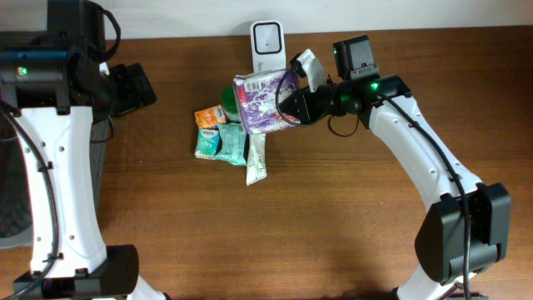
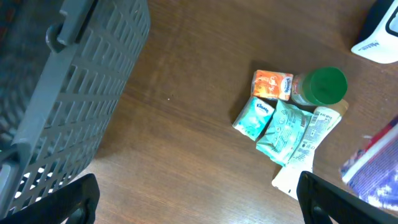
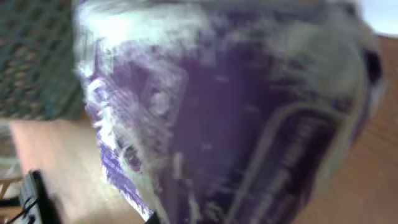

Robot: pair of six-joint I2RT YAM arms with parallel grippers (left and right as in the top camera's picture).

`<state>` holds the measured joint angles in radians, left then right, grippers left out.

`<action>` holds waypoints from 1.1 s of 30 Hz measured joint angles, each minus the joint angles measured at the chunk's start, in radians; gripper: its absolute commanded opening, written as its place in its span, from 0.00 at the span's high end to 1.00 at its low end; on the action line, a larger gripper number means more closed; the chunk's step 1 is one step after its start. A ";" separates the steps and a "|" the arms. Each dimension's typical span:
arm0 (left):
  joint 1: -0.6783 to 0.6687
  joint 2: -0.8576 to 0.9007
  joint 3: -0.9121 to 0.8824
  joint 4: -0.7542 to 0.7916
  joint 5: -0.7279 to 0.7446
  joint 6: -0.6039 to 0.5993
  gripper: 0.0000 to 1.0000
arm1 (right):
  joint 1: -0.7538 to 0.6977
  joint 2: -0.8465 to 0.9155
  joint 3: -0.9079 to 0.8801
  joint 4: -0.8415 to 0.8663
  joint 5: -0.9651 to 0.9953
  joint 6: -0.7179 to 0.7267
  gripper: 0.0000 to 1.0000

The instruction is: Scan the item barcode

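Hanging over the table in the overhead view, the purple pack sits clamped in the right gripper, whose jaws are closed on its edge at 3 o'clock. The right wrist camera is filled by the pack's blurred purple and white wrapper; no barcode can be made out there. At 12 o'clock from the pack stands the white scanner. The pack's top edge overlaps the scanner's foot from above; whether they touch cannot be told.

Under and around the pack's 7 o'clock side lies a pile: an orange pouch, a green-capped bottle, two teal packets lying side by side, and a white sachet pointing to 6 o'clock. The pieces of the pile touch one another.

Well apart at 9 o'clock, the left gripper hangs with its jaws spread wide and nothing between them. Its wrist camera looks down on the pile at its 2 o'clock and on a grey slatted basket at its 10 o'clock.
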<state>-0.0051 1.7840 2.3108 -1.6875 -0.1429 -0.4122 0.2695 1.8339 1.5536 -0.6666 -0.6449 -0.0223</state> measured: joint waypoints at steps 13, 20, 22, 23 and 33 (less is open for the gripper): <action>0.000 0.000 0.000 0.000 0.000 0.000 0.01 | 0.003 0.222 0.122 -0.662 0.988 0.381 0.45; 0.000 0.000 0.000 0.001 0.000 0.000 0.01 | 0.232 0.235 0.344 -0.639 0.754 0.386 0.01; 0.000 0.000 0.000 0.000 0.000 0.000 0.01 | 0.210 0.238 0.489 -0.747 0.728 0.379 0.01; 0.000 0.000 0.000 0.000 0.000 0.000 0.01 | 0.175 0.237 0.532 -0.779 0.721 0.354 0.01; 0.000 0.000 0.000 -0.001 0.001 0.000 0.01 | -0.280 0.239 0.106 -0.572 0.079 -0.084 0.13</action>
<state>-0.0051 1.7840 2.3108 -1.6882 -0.1421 -0.4122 -0.0101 2.0727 1.6592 -1.2388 -0.5655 -0.1059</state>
